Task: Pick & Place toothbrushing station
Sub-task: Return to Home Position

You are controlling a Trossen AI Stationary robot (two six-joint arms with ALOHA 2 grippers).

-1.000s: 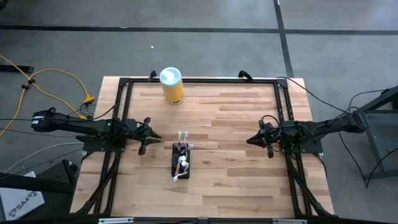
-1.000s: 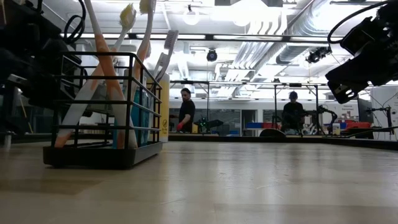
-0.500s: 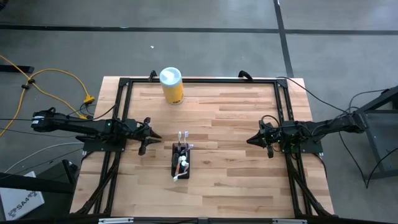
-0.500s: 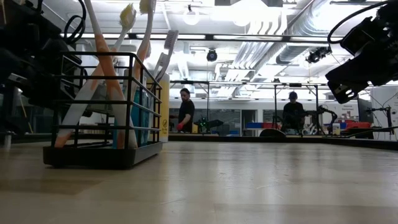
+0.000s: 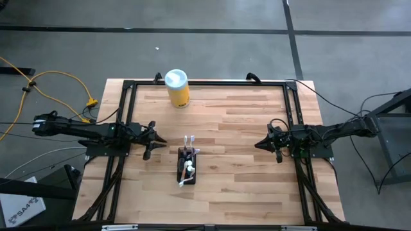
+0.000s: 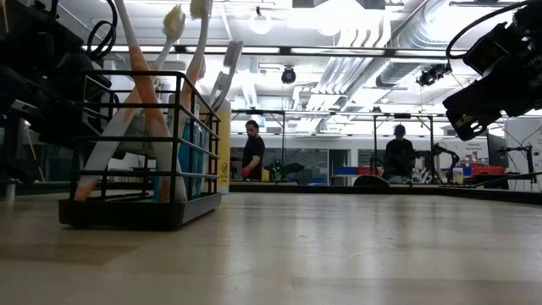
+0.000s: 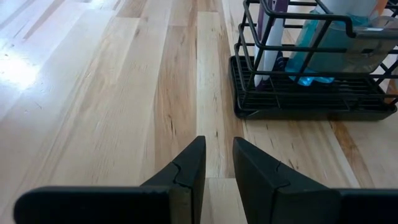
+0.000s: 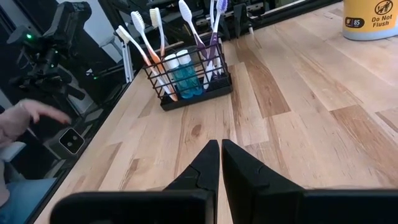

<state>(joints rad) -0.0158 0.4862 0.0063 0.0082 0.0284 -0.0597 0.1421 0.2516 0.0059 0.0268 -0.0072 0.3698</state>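
Observation:
The toothbrushing station (image 5: 188, 165) is a small black wire rack holding several toothbrushes and two blue bottles. It rests on its flat base on the wooden table, near the middle. It also shows in the low view (image 6: 140, 152), the left wrist view (image 7: 311, 68) and the right wrist view (image 8: 186, 68). My left gripper (image 5: 162, 139) hovers just left of and a little beyond the rack, its fingers (image 7: 218, 140) a narrow gap apart and empty. My right gripper (image 5: 258, 144) waits over the table's right part, its fingers (image 8: 219, 143) together and empty.
A yellow canister with a white lid (image 5: 177, 88) stands at the table's far edge, left of centre. A black frame (image 5: 205, 82) runs around the tabletop. A person's hand (image 8: 31, 115) shows beyond the table's near side, and two people (image 6: 252, 151) stand far behind.

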